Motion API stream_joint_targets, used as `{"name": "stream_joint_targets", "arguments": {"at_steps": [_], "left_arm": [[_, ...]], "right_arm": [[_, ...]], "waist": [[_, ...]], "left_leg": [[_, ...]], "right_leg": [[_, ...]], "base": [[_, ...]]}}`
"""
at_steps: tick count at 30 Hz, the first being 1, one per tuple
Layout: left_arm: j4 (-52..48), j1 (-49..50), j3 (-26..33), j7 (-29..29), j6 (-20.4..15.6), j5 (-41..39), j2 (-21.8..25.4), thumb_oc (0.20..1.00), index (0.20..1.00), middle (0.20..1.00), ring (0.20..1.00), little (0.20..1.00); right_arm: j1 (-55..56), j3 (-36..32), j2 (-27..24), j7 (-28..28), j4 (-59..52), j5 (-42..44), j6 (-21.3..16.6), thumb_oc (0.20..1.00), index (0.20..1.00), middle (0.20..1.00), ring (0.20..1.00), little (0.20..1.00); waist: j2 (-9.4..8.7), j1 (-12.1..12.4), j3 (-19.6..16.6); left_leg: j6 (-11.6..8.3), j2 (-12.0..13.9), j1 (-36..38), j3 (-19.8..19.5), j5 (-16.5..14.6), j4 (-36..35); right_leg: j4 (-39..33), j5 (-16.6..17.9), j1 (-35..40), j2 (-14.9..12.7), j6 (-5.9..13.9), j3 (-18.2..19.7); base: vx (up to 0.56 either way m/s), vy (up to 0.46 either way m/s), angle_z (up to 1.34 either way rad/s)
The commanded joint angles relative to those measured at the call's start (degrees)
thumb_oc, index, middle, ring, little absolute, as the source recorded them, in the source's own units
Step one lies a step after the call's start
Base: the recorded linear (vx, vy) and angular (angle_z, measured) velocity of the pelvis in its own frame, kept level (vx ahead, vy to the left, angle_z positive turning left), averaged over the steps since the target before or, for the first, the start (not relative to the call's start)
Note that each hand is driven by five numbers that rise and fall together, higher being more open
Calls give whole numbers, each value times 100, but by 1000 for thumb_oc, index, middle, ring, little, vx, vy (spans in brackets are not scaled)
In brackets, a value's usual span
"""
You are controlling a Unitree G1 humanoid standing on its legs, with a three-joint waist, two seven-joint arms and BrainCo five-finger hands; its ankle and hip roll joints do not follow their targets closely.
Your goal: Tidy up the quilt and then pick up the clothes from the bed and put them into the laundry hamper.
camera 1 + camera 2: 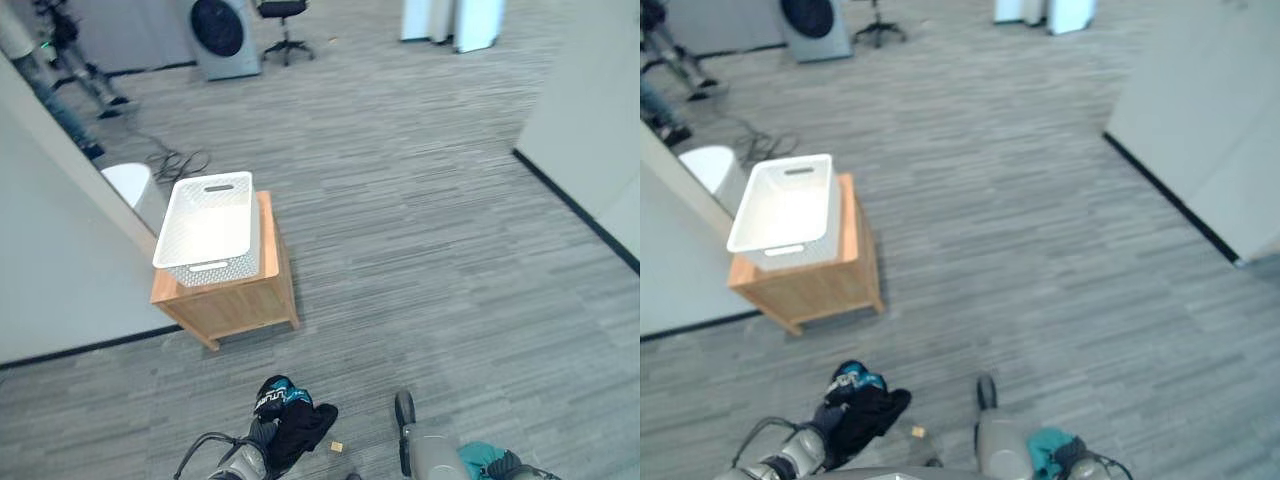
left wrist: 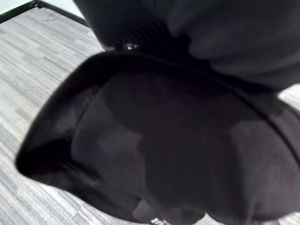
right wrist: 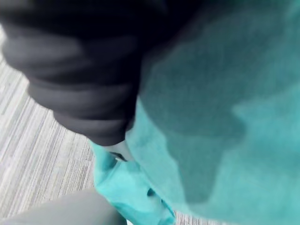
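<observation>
A dark garment (image 1: 300,425) is carried bunched in the left hand (image 1: 262,437) and a teal garment (image 1: 483,463) at the right hand (image 1: 505,468), whose grip cannot be told; the white hamper (image 1: 208,228) waits well ahead on a wooden table (image 1: 232,300).

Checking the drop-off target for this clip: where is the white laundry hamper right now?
The white laundry hamper sits on a small wooden cabinet on the grey carpet, ahead of the robot and to its left, next to a white wall panel.
</observation>
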Motion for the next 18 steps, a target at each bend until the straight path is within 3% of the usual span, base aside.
{"name": "stream_joint_targets", "arguments": {"at_steps": [1, 2, 3, 4, 5, 6, 7, 8, 9, 10, 12, 13, 15, 16, 17, 18], "left_arm": [[35, -95, 6, 101, -138, 124, 28, 200, 200, 200, 200, 200], [58, -60, 39, 119, -126, 96, 18, 200, 200, 200, 200, 200], [112, 5, 104, 125, -111, 49, 13, 200, 200, 200, 200, 200], [112, 4, 105, 125, -110, 49, 16, 200, 200, 200, 200, 200], [61, 87, 230, 182, -109, -105, 68, 200, 200, 200, 200, 200], [60, 85, 232, 181, -108, -105, 72, 200, 200, 200, 200, 200], [-23, 46, 284, 321, -108, -246, 97, 200, 200, 200, 200, 200], [-68, 20, 267, 352, -112, -254, 77, 200, 200, 200, 200, 200], [-68, 18, 268, 352, -111, -254, 80, 200, 200, 200, 200, 200], [-139, 35, 285, 382, -135, -282, 51, 200, 200, 200, 200, 200], [-136, 129, 301, 385, -164, -257, 29, 200, 200, 200, 200, 200], [-129, 167, 310, 373, -147, -229, 30, 200, 200, 200, 200, 200], [-131, 170, 309, 373, -146, -229, 31, 200, 200, 200, 200, 200], [-22, 372, 457, 288, -19, -199, 61, 200, 200, 200, 200, 200], [-26, 379, 456, 287, -18, -198, 63, 200, 200, 200, 200, 200], [146, 496, 556, 261, 29, -179, 112, 200, 200, 200, 200, 200]], "right_arm": [[-197, 66, -170, -18, 5, -72, 26, 200, 200, 200, 200, 200], [-228, 83, -191, -5, 24, -94, 21, 200, 200, 200, 200, 200], [-260, 123, -217, -2, 9, -137, 0, 200, 200, 200, 200, 200], [-263, 123, -214, -2, 10, -137, -1, 200, 200, 200, 200, 200], [-309, 210, -288, -12, -124, -197, -5, 200, 200, 200, 200, 200], [-312, 210, -284, -12, -123, -197, -5, 200, 200, 200, 200, 200], [-458, 374, -332, -5, -164, -294, -3, 200, 200, 200, 200, 200], [-486, 450, -321, -11, -137, -334, -4, 200, 200, 200, 200, 200], [-490, 450, -318, -11, -135, -334, -5, 200, 200, 200, 200, 200], [-493, 544, -338, -14, -55, -431, -11, 200, 200, 200, 200, 200], [-483, 539, -364, -47, -1, -438, -56, 200, 200, 200, 200, 200], [-464, 504, -362, -55, 3, -432, -71, 200, 200, 200, 200, 200], [-461, 504, -362, -55, 3, -432, -71, 200, 200, 200, 200, 200], [-383, 418, -379, -19, 66, -455, -43, 200, 200, 200, 200, 200], [-377, 420, -378, -18, 66, -455, -44, 200, 200, 200, 200, 200], [-288, 325, -303, 16, 46, -436, -79, 200, 200, 200, 200, 200]], "waist": [[-65, -199, 189], [-18, -181, 176], [1, -101, 185], [-17, -113, 168], [-135, 141, 360], [-151, 127, 347], [-301, 323, 491], [-332, 402, 507], [-348, 397, 496], [-369, 557, 446], [-340, 686, 334], [-284, 705, 283], [-299, 707, 294], [-266, 815, 80], [-271, 811, 79], [-379, 803, 15]], "left_leg": [[-586, 479, 647, 499, -462, 488], [-638, 569, 452, 589, -291, 1081], [-724, 607, 20, 649, 169, 2066], [-723, 587, -15, 637, 182, 2076], [-715, 598, -1010, 899, 717, 3821], [-713, 580, -1040, 888, 732, 3827], [-674, 916, -1649, 1557, 724, 4454], [-698, 1013, -1895, 1849, 642, 4327], [-693, 996, -1907, 1851, 662, 4311], [-701, 956, -2239, 2272, 575, 3514], [-695, 891, -2377, 2728, 570, 2155], [-768, 917, -2320, 3077, 771, 1452], [-766, 890, -2275, 3086, 802, 1391], [-743, 882, -1930, 3481, 911, 351], [-737, 867, -1914, 3480, 918, 327], [-456, 517, -1741, 3183, 787, 293]], "right_leg": [[36, 224, 183, 32, 195, 27], [106, 165, 309, 88, 104, 18], [28, 115, 558, 106, -46, -30], [18, 130, 539, 84, -43, -34], [-144, 7, 1081, 8, -298, -292], [-150, 18, 1064, -11, -296, -301], [-364, -193, 1551, -65, -425, -538], [-507, -306, 1762, -97, -427, -664], [-511, -298, 1748, -114, -425, -666], [-667, -483, 2101, -148, -385, -854], [-687, -743, 2451, -112, -282, -1103], [-682, -861, 2612, -63, -235, -1240], [-683, -865, 2629, -82, -230, -1241], [-300, -1133, 2939, -39, -63, -1605], [-283, -1146, 2939, -50, -54, -1609], [920, -777, 2675, -238, 187, -1708]], "base": [[566, -326, 88], [546, -326, 94], [337, -217, 66], [387, -339, 49], [192, -225, 14], [446, -458, 21], [381, -310, 27], [385, -310, 36], [453, -137, 51], [498, -62, 68], [653, -27, 81], [409, 10, 102], [417, 21, 90], [638, 35, 23], [981, 103, 25], [486, 130, 66]]}}
